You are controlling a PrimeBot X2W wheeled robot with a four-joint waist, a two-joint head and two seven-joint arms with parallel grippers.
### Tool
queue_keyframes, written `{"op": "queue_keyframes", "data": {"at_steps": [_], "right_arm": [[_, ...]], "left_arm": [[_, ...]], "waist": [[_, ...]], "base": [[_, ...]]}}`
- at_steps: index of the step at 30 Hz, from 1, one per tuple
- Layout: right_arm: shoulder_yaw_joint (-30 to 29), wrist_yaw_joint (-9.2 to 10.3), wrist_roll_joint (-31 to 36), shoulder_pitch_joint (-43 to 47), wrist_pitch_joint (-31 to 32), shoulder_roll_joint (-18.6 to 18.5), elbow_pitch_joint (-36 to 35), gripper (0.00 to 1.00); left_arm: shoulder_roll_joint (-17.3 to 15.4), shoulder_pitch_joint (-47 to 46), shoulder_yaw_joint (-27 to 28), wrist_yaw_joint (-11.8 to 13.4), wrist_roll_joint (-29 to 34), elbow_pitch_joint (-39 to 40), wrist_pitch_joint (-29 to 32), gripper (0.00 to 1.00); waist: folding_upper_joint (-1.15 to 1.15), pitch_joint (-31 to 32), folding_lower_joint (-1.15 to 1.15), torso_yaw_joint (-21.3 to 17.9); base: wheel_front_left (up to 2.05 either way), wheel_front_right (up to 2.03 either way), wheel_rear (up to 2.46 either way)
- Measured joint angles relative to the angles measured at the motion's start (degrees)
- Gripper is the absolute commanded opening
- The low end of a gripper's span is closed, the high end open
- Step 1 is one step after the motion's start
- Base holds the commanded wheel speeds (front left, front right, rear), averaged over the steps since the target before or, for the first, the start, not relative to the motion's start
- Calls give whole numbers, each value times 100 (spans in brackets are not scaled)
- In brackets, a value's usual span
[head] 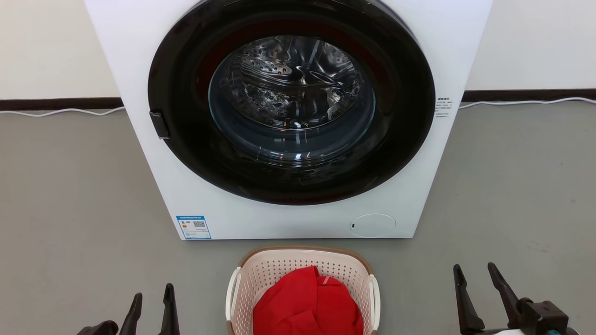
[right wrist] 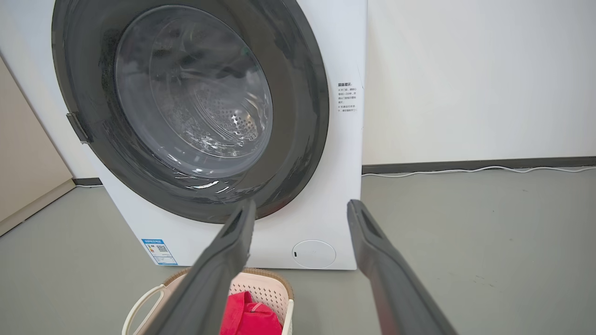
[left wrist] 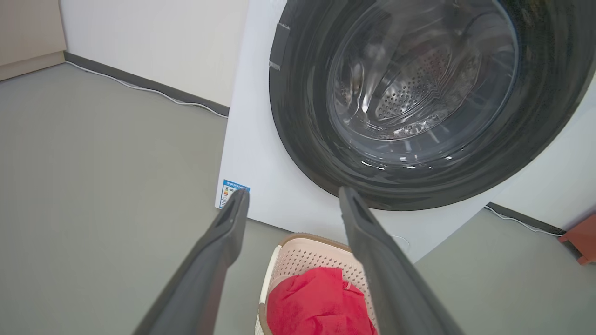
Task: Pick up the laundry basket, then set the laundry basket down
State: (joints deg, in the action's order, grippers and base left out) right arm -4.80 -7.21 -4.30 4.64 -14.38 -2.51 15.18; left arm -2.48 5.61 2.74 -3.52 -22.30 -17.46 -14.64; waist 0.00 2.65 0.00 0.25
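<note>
Left gripper (head: 152, 293) and right gripper (head: 475, 268) are hovering low with fingers spread apart, gripping nothing. Between them I am seeing the laundry basket (head: 279, 269) sitting on the grey floor (head: 70, 209), just before the washing machine (head: 279, 223), holding a red garment (head: 307, 302).

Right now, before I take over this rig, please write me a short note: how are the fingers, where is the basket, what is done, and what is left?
Left gripper: fingers open, holding nothing, left of the basket and apart from it.
Right gripper: fingers open, holding nothing, farther off on the basket's right.
Laundry basket: stands on the floor just in front of the washing machine; a red cloth lies inside it.
Done: nothing yet; the basket is not lifted.
Left: grasp the basket, probably by its white side handles, lift it, then set it down.
</note>
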Motion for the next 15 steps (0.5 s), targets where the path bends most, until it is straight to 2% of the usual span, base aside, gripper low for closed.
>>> {"op": "queue_keyframes", "data": {"at_steps": [4, 5, 10, 15], "right_arm": [[7, 0, 0, 4, 0, 0, 1, 100], [9, 0, 0, 4, 0, 0, 1, 0], [9, 0, -4, 101, 9, 38, 292, 0], [-3, 0, -278, 141, 82, 54, 375, 0]], "left_arm": [[-1, 1, 12, 57, 38, 49, 0, 100], [-1, 1, 15, 58, 73, 52, 0, 0], [77, 91, 4, 55, 82, -246, 3, 0], [88, 129, 9, 48, -147, -312, 108, 0]], "waist": [[0, 30, 0, -20], [0, 39, 0, -22], [0, 43, 0, -22], [0, 38, 1, -22]], "base": [[0, 0, 0], [0, 0, 0], [0, 0, 0], [0, 0, 0]]}}
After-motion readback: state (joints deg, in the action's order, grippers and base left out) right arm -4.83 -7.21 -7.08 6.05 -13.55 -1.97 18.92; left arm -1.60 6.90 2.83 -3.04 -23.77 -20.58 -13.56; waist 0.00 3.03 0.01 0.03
